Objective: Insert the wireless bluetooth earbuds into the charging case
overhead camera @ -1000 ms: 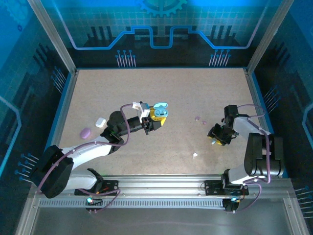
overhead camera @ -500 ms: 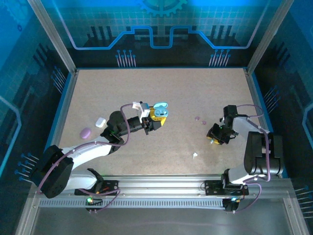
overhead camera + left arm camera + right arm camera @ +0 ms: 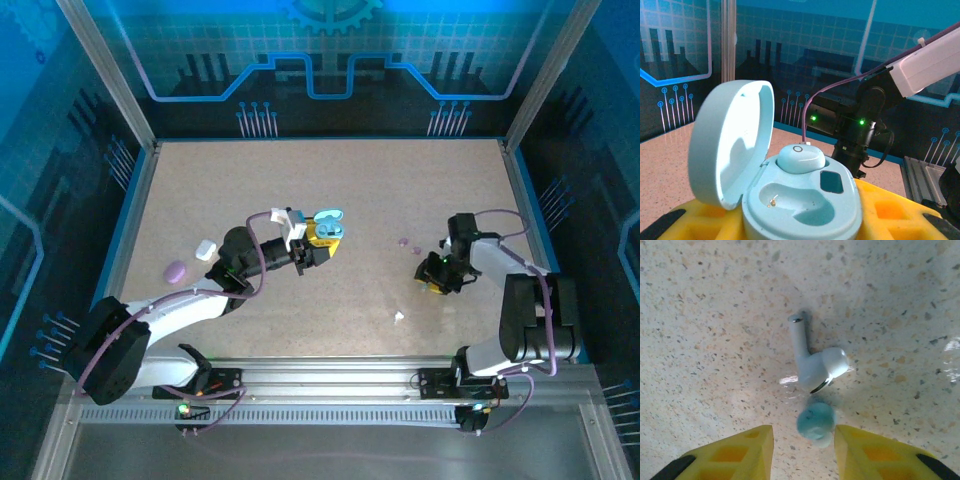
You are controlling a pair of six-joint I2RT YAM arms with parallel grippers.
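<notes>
Bench (image 3: 400,180): carrying the loose earbuds under the right arm.
Left claw (image 3: 325,236): gripping the open case (image 3: 805,200), lid (image 3: 730,140) tilting back.
Case: showing one seated earbud (image 3: 800,157) beside one empty well.
Right claw (image 3: 803,433): standing open, straddling the blue earbud (image 3: 815,421) on the bench.
White earbud (image 3: 812,367): lying just beyond the blue one; the fingers should be clearing it.
Blue earbud: sitting nearer the right finger; centring before closing is likely giving a squarer pinch.

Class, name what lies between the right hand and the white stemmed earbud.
A pale blue earbud, shown in the right wrist view.
</notes>
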